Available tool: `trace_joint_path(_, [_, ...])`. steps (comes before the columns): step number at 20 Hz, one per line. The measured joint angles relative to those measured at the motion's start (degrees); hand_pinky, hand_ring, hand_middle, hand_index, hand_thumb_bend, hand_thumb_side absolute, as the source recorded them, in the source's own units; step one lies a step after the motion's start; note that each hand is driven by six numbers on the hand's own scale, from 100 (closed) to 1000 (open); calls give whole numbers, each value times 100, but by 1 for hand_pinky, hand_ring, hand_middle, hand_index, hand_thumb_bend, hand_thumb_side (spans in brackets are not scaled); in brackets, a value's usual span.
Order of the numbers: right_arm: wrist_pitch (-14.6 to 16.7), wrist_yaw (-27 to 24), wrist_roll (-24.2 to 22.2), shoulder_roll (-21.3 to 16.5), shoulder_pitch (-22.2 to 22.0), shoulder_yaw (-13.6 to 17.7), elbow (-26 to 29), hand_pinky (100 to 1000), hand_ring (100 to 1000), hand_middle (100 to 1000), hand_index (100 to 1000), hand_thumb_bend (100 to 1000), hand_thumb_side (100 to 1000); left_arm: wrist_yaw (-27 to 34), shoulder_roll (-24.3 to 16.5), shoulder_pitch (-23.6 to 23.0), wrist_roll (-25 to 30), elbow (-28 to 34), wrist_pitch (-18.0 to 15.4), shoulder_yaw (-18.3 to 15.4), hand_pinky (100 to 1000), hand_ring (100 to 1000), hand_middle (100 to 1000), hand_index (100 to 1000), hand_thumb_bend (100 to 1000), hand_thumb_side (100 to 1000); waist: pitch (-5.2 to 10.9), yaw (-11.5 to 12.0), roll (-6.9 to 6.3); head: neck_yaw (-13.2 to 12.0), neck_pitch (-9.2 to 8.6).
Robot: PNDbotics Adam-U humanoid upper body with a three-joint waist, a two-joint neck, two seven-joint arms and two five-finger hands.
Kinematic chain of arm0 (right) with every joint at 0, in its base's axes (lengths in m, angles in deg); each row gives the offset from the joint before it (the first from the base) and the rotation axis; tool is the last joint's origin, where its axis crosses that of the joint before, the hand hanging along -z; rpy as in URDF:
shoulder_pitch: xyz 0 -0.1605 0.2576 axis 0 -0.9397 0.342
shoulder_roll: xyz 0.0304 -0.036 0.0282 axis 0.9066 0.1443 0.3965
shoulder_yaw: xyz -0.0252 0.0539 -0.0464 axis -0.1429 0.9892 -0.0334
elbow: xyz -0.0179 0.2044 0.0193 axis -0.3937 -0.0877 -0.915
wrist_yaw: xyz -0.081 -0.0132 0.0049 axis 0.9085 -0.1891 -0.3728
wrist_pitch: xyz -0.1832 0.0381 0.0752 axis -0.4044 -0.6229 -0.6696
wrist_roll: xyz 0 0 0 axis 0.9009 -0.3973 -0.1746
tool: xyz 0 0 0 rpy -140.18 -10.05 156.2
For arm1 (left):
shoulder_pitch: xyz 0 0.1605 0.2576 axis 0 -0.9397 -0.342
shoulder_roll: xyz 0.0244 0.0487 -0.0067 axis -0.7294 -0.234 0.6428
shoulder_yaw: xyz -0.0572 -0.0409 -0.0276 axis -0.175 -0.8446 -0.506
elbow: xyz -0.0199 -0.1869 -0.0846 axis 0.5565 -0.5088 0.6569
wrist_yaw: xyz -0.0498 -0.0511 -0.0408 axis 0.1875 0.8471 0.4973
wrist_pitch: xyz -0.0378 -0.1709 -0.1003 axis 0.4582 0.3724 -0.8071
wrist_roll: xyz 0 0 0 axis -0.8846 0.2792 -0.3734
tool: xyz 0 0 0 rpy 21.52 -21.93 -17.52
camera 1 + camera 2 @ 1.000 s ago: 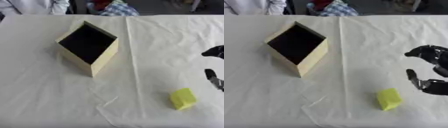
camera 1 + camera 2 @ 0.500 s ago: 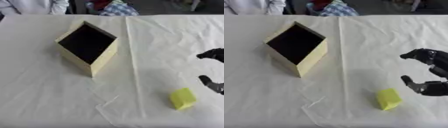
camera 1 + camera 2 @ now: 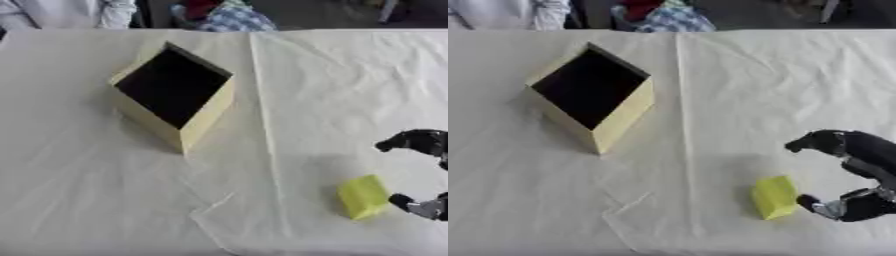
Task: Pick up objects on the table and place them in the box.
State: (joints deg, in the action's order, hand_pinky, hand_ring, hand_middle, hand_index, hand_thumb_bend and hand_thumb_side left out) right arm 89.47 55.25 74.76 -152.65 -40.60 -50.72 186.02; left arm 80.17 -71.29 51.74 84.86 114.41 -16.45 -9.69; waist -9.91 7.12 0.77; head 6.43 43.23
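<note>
My right hand (image 3: 846, 172) hangs at the near right with thumb and fingers spread apart, holding nothing. The yellow block (image 3: 775, 196) lies on the white cloth (image 3: 710, 100) just left of it, my lower fingertip almost against its right face. It is roughly a cube, so I judge I can close across its width; the box (image 3: 592, 97) sits well off, far left.

1. The tabletop (image 3: 710, 90) wears a creased, matt white cloth.
2. The box (image 3: 619, 117) looks like matt pale cardboard, its inside dark.
3. The yellow block (image 3: 775, 197) looks matt.
4. The right hand (image 3: 859, 150) is black with silver metal parts.
</note>
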Motion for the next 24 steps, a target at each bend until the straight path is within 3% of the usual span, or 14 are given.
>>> trace_joint_path(14, [85,-297,-912,-111,228,-17,0,859,883,790,934,391,367,-7,0,-1,48,0,44,4,724,845,885,662,100,701,-4,10,1,26,1])
trace_joint_path(24, [-200,-263,-1285,-153,476,-303,0,866,886,789,931,396,382,-6,0,0,89,0,65,36,724,847,887,661,100,703,-42,84,-2,85,1])
